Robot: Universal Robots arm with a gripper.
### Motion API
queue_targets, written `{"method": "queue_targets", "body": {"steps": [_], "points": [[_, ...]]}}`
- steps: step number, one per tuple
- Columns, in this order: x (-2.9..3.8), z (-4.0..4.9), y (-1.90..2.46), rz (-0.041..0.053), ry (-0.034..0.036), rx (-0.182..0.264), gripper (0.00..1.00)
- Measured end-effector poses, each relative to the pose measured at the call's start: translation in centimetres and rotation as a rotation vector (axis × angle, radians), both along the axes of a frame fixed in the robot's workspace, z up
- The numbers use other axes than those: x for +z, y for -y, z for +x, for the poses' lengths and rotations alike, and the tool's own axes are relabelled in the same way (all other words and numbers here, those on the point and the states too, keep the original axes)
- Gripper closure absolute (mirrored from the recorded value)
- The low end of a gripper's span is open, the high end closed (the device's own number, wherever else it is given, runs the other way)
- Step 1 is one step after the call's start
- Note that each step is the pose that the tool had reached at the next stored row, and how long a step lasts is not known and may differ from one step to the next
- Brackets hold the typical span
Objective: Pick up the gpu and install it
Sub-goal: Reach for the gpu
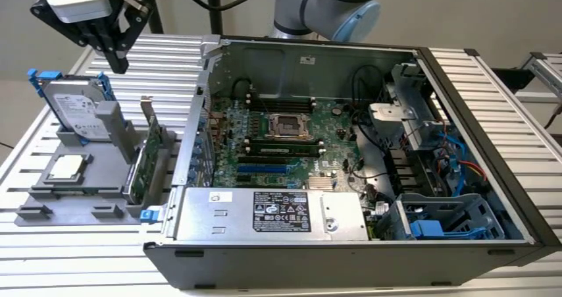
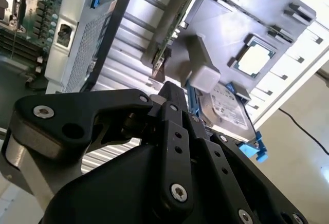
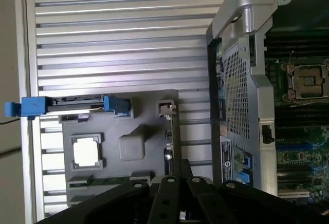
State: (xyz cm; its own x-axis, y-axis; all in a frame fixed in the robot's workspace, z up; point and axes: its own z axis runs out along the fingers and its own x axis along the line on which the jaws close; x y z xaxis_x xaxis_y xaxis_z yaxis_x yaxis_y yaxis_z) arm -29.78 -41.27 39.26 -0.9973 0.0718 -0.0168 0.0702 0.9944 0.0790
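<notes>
- The gripper (image 1: 118, 61) hangs in the air above the grey holder (image 1: 52, 195), on the exterior view's left. Its fingers are pressed together with nothing between them.
- The gpu (image 1: 146, 157) stands on its edge in the holder, well below the gripper and just beside the open computer case (image 1: 263, 63).
- A hard drive (image 1: 75, 109) stands upright at the holder's far end.
- A processor chip (image 1: 70, 168) lies flat nearer.
- Holder and case rest on a slatted table (image 1: 88, 257).

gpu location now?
At the exterior view's left, the slim green gpu card stands on edge in the grey holder, between the silver hard drive and open case.
</notes>
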Motion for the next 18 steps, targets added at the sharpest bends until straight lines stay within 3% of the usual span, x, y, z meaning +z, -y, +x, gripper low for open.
{"method": "queue_targets", "body": {"steps": [18], "points": [[0.0, -0.01, 3.74, 0.0004, 0.0001, 0.0, 1.0]]}}
